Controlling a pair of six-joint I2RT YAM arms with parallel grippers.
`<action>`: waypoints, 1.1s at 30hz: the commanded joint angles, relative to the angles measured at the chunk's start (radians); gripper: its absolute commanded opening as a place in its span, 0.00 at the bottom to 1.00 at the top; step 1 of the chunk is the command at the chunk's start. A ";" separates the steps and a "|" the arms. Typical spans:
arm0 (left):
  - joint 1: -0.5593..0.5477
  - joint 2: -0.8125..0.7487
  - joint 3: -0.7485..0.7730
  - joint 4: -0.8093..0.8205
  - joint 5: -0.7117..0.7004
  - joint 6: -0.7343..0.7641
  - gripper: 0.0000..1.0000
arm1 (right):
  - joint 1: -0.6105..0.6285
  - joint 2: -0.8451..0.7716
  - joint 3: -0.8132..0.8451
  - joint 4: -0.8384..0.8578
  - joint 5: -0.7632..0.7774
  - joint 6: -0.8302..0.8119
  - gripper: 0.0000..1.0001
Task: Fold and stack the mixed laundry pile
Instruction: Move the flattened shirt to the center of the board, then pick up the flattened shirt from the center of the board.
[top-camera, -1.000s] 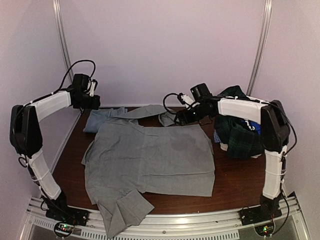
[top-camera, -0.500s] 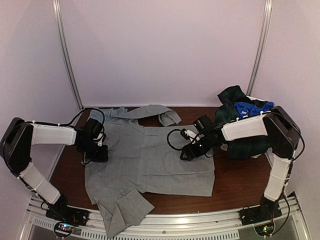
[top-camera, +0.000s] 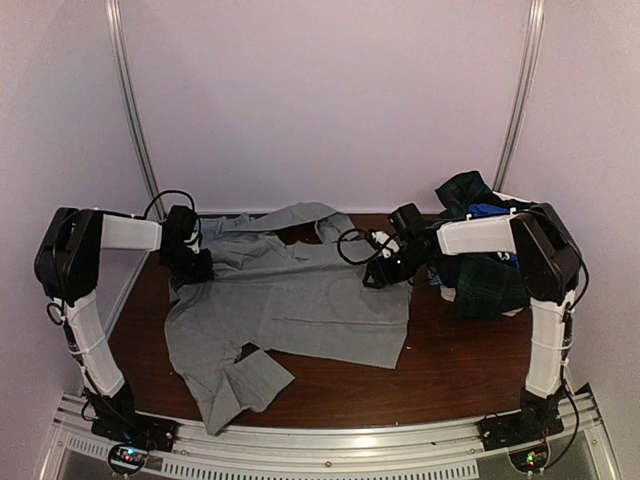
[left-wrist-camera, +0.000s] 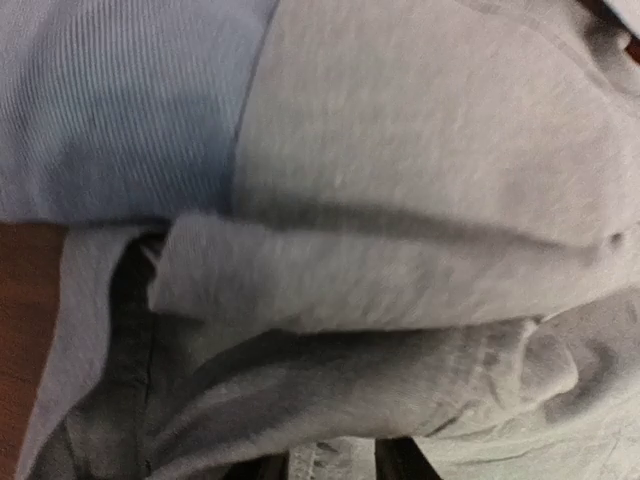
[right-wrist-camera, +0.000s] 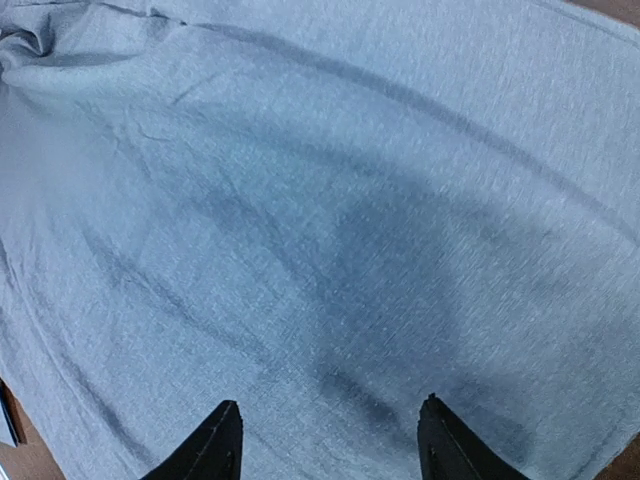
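Observation:
A grey shirt (top-camera: 300, 310) lies spread across the brown table (top-camera: 470, 350), one sleeve hanging toward the near edge. My left gripper (top-camera: 192, 265) sits at the shirt's far left edge. In the left wrist view its fingertips (left-wrist-camera: 400, 462) are apart at a bunched fold of the shirt (left-wrist-camera: 400, 290). My right gripper (top-camera: 385, 272) rests on the shirt's far right corner. In the right wrist view it (right-wrist-camera: 330, 440) is open, both fingers spread over flat shirt cloth (right-wrist-camera: 330, 220). The mixed laundry pile (top-camera: 485, 270), dark plaid with bright blue, sits at the back right.
A folded blue-grey stack (top-camera: 215, 228) lies at the back left, partly under the shirt; its light blue ribbed cloth (left-wrist-camera: 120, 100) shows in the left wrist view. Walls close in the back and both sides. A metal rail (top-camera: 350, 440) runs along the near edge.
Both grippers came down from the back onto the shirt, then moved back toward the wall. The shirt slid with them, away from the near edge, and its far edge bunched up.

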 joint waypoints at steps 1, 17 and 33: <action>-0.006 -0.111 0.058 -0.011 0.078 0.047 0.35 | 0.031 -0.124 0.030 -0.072 0.027 -0.071 0.60; -0.127 -0.918 -0.517 -0.143 0.077 -0.318 0.47 | 0.404 -0.392 -0.380 -0.186 0.264 -0.076 0.51; -0.155 -1.003 -0.521 -0.327 -0.082 -0.449 0.51 | 0.459 -0.431 -0.434 -0.253 0.245 -0.077 0.41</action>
